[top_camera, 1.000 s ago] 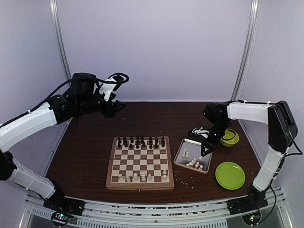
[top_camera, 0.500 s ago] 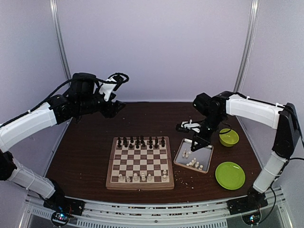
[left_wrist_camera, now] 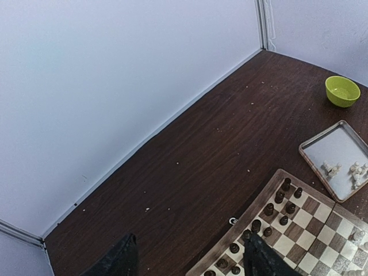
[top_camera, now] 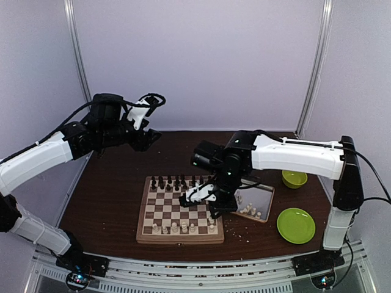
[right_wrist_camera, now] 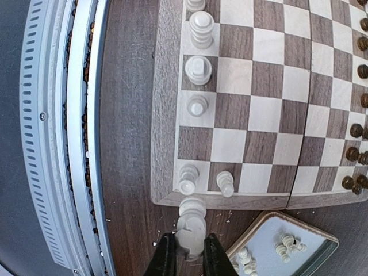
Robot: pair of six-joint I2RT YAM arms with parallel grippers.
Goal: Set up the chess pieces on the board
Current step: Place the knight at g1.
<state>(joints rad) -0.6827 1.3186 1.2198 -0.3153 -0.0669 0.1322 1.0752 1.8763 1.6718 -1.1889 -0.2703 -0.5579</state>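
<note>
Cream-white chess piece (right_wrist_camera: 191,221) is pinched in the right gripper (right_wrist_camera: 188,244) beside the rim of the board (right_wrist_camera: 164,86); the left gripper (left_wrist_camera: 190,250) spreads wide.

Seeing a dark brown table (top_camera: 116,183) carrying the board (top_camera: 142,213) near its middle, bearing a metal tray (top_camera: 263,196) just right of it, holding a green bowl (top_camera: 294,178) behind a green plate (top_camera: 296,224), and showing pale crumbs (left_wrist_camera: 248,169) scattered about.
</note>
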